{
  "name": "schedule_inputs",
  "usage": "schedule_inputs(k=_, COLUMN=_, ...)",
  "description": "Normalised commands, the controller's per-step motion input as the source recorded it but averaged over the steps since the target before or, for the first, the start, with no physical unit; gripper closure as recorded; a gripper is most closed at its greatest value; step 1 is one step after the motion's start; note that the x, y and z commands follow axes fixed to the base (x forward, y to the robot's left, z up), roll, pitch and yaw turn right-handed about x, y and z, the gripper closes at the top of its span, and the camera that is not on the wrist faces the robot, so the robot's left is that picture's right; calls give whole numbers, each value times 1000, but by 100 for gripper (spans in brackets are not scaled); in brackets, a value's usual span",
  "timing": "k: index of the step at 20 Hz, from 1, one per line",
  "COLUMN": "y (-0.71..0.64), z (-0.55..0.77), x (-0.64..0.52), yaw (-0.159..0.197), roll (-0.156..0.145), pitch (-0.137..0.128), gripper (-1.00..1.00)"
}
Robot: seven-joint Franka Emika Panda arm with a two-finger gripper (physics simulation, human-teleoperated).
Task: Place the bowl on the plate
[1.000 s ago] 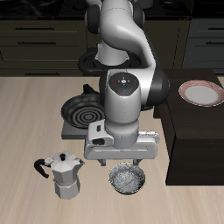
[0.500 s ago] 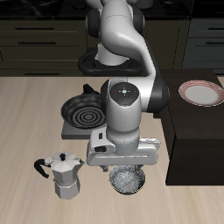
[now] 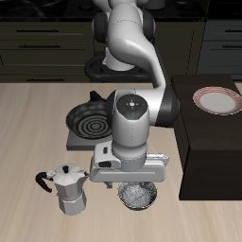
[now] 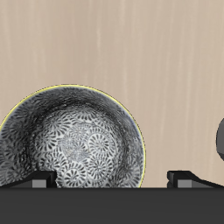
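Note:
The bowl (image 3: 138, 196), small with a yellow rim and speckled silvery inside, sits on the table near its front edge. In the wrist view the bowl (image 4: 74, 140) fills much of the frame. My gripper (image 3: 131, 182) hangs just above the bowl, mostly hiding its back rim. The fingers (image 4: 185, 178) stand wide apart and hold nothing; the gripper (image 4: 114, 179) is open. The plate (image 3: 216, 99), white with a reddish-pink rim band, lies on a dark raised block farther back, well apart from the bowl.
A black frying pan (image 3: 90, 120) with a spiral pattern rests on a grey stove base behind the gripper. A silver moka pot (image 3: 68, 189) stands beside the bowl. The dark raised block (image 3: 213, 151) under the plate rises close beside the bowl.
My gripper has come down toward the bowl and nearer the table's front edge. The bowl, plate and pan have not moved; the moka pot has tipped slightly to the left.

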Motion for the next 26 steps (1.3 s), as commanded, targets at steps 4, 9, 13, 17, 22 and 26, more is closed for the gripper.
schedule_inputs(k=4, y=-13, z=-189, x=3, yaw=-1, roll=0, pitch=23, gripper=-100)
schedule_inputs(k=9, y=-26, z=-178, x=-1, yaw=-8, roll=1, pitch=23, gripper=-100)
schedule_inputs(k=13, y=24, z=-113, x=-27, yaw=-10, roll=5, pitch=19, gripper=-100)
schedule_inputs(k=17, y=66, z=-119, x=-41, yaw=-11, roll=24, pitch=26, gripper=-100)
schedule_inputs(k=22, y=5, z=-79, x=-5, yaw=2, roll=3, pitch=19, gripper=-100)
schedule_inputs(k=26, y=-20, z=-132, x=0, yaw=-6, roll=-4, pitch=32, gripper=-100)
